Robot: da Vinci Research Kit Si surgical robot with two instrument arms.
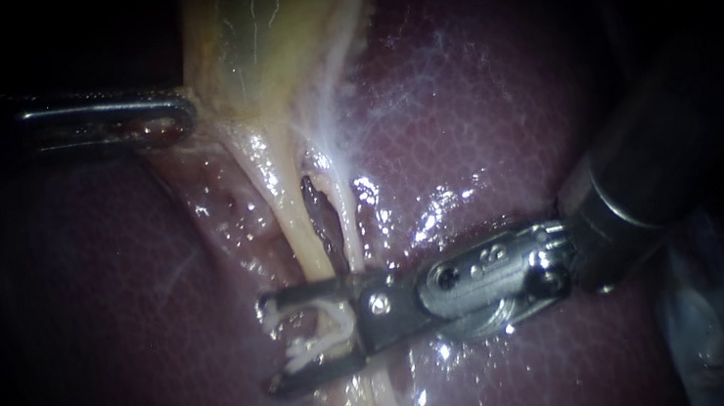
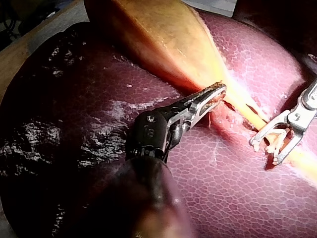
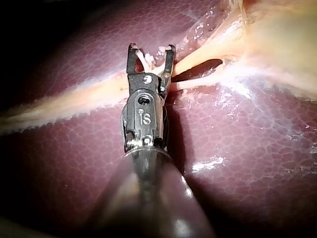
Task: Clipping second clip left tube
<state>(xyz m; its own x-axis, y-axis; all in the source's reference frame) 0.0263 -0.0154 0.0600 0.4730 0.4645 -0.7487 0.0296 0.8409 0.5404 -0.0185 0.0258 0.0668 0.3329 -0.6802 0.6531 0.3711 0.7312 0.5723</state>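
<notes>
The right instrument (image 1: 270,345) has its jaws wide apart, with 1 white clip (image 1: 335,319) seated between them and lying in front of the left tube (image 1: 305,243). The right wrist view shows that tube crossing behind the gap. The endoscope and left wrist views show clearly that the left instrument (image 2: 218,91) is clamped on the gallbladder (image 2: 163,34). There are 2 tubes, and the right tube (image 1: 350,210) lies just beside the left one. The liver (image 1: 488,131) lies beneath both.

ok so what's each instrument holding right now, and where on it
Left instrument grips the gallbladder at its tapering neck edge; right instrument holds an open white clip by its arms.
</notes>
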